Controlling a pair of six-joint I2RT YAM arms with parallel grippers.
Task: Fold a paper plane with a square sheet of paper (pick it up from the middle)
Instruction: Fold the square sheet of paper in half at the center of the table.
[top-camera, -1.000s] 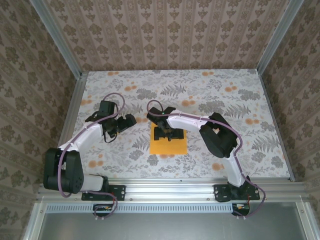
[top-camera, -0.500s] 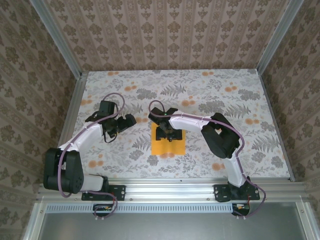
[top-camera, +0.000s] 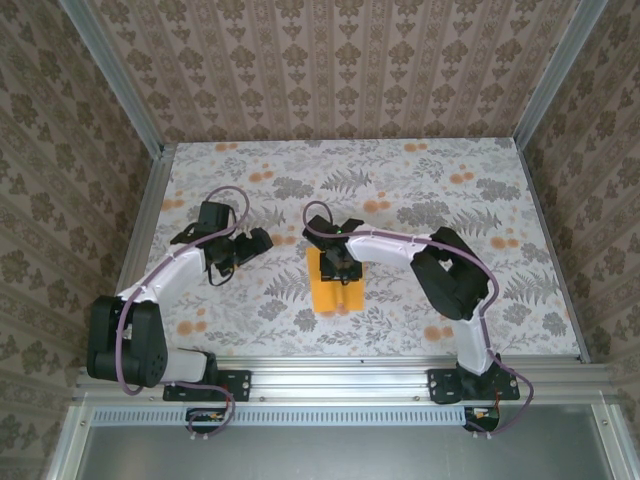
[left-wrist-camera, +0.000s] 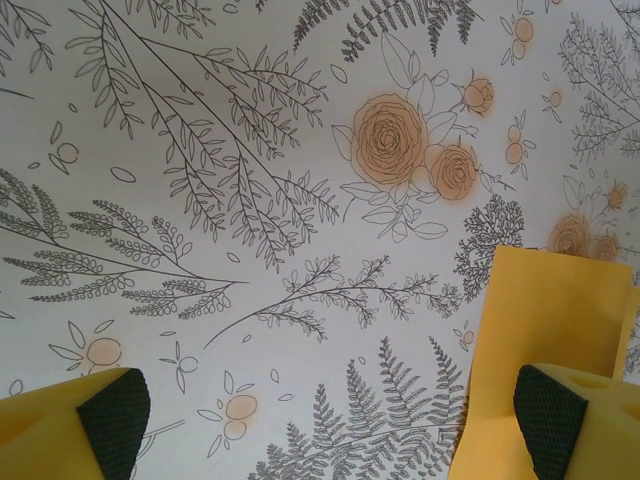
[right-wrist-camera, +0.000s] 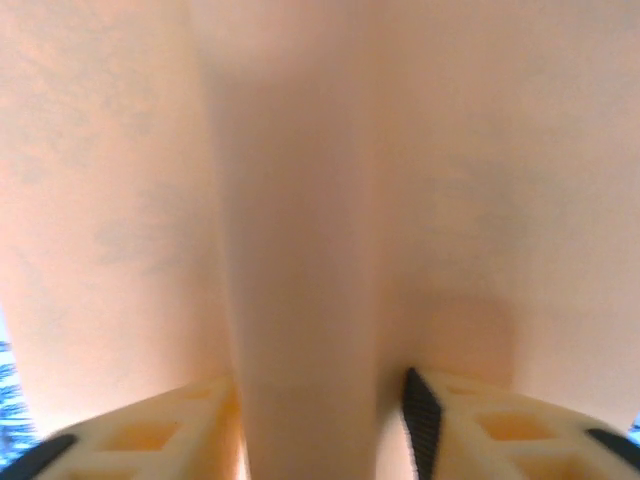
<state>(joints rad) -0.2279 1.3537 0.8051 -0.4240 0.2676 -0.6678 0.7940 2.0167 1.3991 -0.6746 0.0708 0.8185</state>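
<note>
Your right gripper (top-camera: 338, 266) is closing on the square sheet of paper (top-camera: 336, 296) at its middle, toward the table's (top-camera: 480, 200) near edge. It buckles into a ridge (light, floppy, creases easily), seemingly being caught. Close gently there. Your left gripper (top-camera: 245, 248) hangs wide apart, empty.

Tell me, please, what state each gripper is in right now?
Left gripper: open, holding nothing.
Right gripper: about half open, still closing on a pinched-up ridge in the middle of the square sheet of paper.
</note>
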